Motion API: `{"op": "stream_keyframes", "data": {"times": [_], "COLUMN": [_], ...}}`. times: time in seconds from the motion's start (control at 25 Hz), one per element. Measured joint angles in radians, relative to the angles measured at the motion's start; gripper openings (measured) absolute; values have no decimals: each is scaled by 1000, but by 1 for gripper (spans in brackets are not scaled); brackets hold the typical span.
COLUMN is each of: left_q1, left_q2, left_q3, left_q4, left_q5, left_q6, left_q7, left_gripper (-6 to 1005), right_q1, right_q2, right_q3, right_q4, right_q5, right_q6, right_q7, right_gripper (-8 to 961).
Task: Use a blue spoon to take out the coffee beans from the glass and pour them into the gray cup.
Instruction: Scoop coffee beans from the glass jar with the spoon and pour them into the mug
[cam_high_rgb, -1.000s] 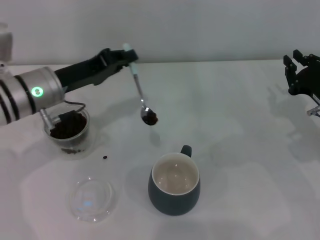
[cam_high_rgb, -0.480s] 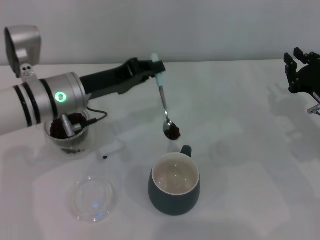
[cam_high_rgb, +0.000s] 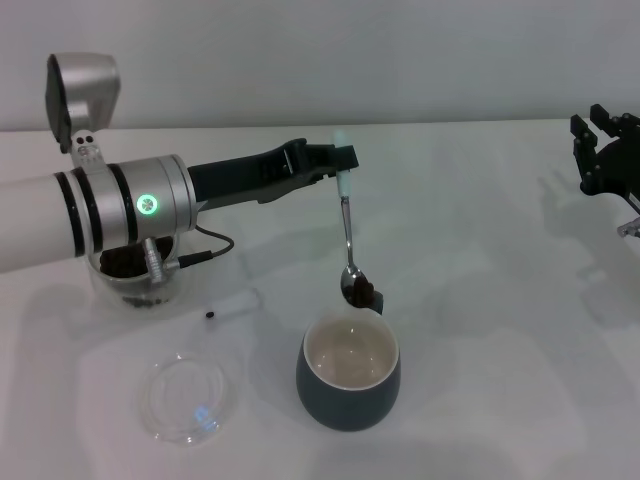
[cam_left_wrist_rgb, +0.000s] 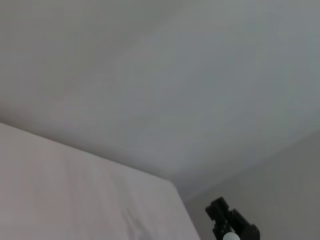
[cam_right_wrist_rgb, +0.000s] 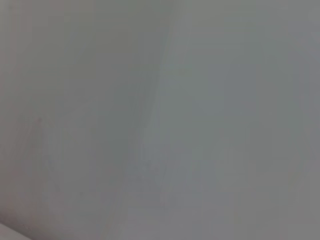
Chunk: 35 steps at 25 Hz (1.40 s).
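We see the left gripper (cam_high_rgb: 338, 160) clamped on the pale handle end of the blue spoon (cam_high_rgb: 348, 235), which hangs nearly upright with its long axis running from the gripper down toward the near edge of the tabletop (cam_high_rgb: 480, 220). Its bowl carries a small load of coffee beans (cam_high_rgb: 362, 294) and sits just beyond the far rim of the gray cup (cam_high_rgb: 348, 383), right by the cup's handle. The cup stands near the middle of the near edge, its cream interior bare. The relation that governs the pour, in our judgement, is this: the cup mouth lies just nearward of and below the spoon bowl, so a short advance toward the near edge, followed by a tilt, should drop the beans inside. The glass (cam_high_rgb: 135, 280) sits by the left edge, partly hidden under the left arm, with beans left in it. One stray bean (cam_high_rgb: 210, 316) lies on the tabletop beside it, and a clear saucer (cam_high_rgb: 187, 398) rests near the near left corner. The right gripper (cam_high_rgb: 606, 150) is parked at the far right edge; it is partly open and empty.
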Motion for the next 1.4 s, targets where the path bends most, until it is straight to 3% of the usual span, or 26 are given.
{"op": "stream_keyframes", "data": {"times": [0.48, 1.4], "left_q1": [10, 24], "left_q2": [0, -7], "left_q3": [89, 149], "left_q4": [6, 75], "left_q5": [3, 49], "left_q6": [-2, -20], "left_q7": [102, 339], "left_gripper": [123, 124], "right_q1": [0, 5], "right_q2": [0, 2], "right_q3": [1, -8], "right_q4": [2, 6], "right_q5": [1, 2], "right_q6": [6, 9], "right_q7": [2, 31], "right_gripper": [296, 300]}}
